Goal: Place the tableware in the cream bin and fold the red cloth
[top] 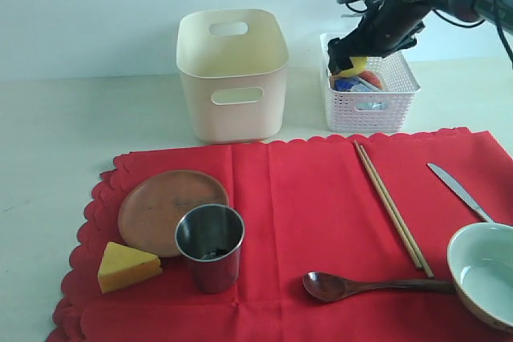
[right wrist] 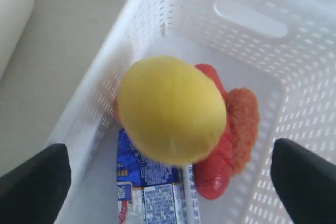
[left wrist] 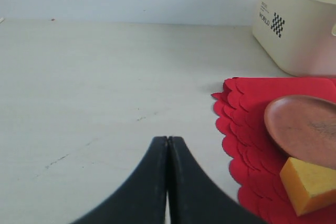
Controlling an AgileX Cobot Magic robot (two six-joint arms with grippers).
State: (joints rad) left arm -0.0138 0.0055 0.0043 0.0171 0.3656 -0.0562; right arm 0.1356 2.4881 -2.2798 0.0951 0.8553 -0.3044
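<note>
Pale table [top: 48, 134], red cloth [top: 304, 222], bowl [top: 489, 274] half-cropped

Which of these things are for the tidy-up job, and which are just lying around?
For the job: brown plate, steel cup, wooden spoon, chopsticks, knife, bowl, cream bin, red cloth, lemon, blue packet, white basket.

Just lying about: cheese.
</note>
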